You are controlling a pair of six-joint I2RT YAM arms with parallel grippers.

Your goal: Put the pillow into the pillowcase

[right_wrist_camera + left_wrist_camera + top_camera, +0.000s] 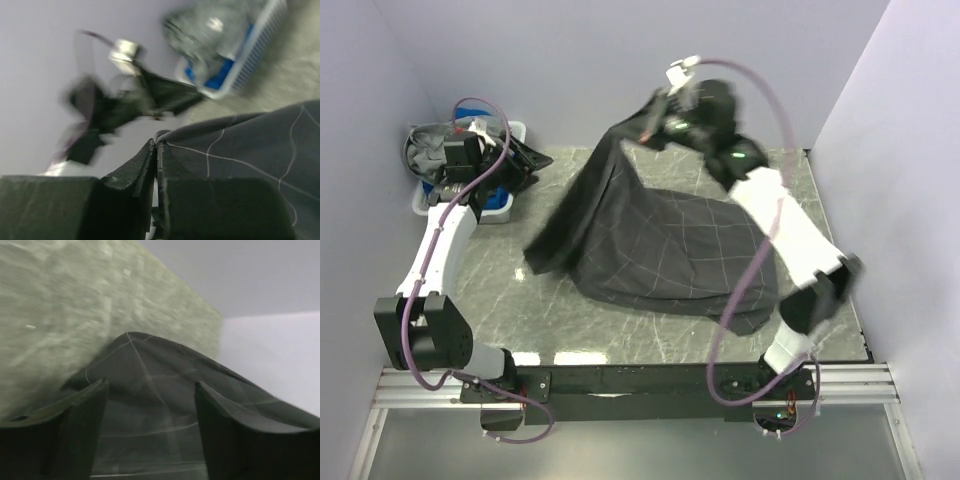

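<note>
The dark charcoal pillowcase [660,240] with pale grid lines lies bulging on the marble table. One corner of it is drawn up toward the back. My right gripper [642,130] is shut on that raised corner; in the right wrist view the closed fingers [156,146] pinch the cloth edge [250,145]. My left gripper [528,160] is open and empty at the back left, apart from the cloth. In the left wrist view its spread fingers [151,385] frame the pillowcase [140,355] farther off. The cream pillow is hidden from view.
A blue and white basket [498,207] holding grey cloth [425,145] stands at the back left, beside my left wrist; it also shows in the right wrist view [250,65]. Lilac walls close in the table [570,320] on three sides.
</note>
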